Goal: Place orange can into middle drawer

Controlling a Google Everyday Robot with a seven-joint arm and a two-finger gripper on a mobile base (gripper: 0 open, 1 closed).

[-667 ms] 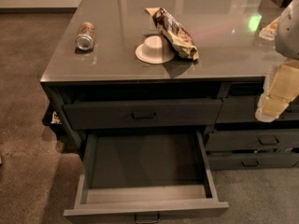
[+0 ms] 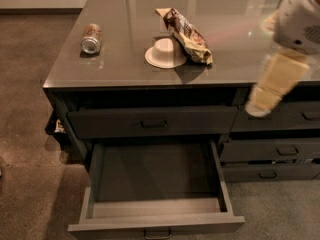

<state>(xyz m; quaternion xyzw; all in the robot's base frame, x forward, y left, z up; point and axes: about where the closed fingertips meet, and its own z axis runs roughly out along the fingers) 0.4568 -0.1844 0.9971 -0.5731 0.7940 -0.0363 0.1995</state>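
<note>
The dark grey cabinet's glossy counter (image 2: pixel 125 64) fills most of my view, standing on a brown floor (image 2: pixel 30 134). Below its closed top drawer front (image 2: pixel 150 122), the middle drawer (image 2: pixel 150 174) is pulled well out towards me, its paler inner walls and bare floor showing. I judge it stands open so the can can go straight down into it. More closed drawer fronts (image 2: pixel 280 149) are stacked to the right.

My gripper (image 2: pixel 260 104) hangs at the right edge of the view, in front of the cabinet's upper right corner and well apart from everything on the counter. I cannot tell how wide it stands, though it is not holding the can.

Near the counter's middle a brown crinkled snack bag (image 2: pixel 187 36) leans over an upturned white bowl (image 2: pixel 165 53), touching it.

The orange can (image 2: pixel 91 38) lies on its side near the counter's left edge, well apart from the bowl. Its body is orange-brown with print, and a shiny silver end faces me. Lying like that it may roll when touched, so I would reach across and grip it round its body.
</note>
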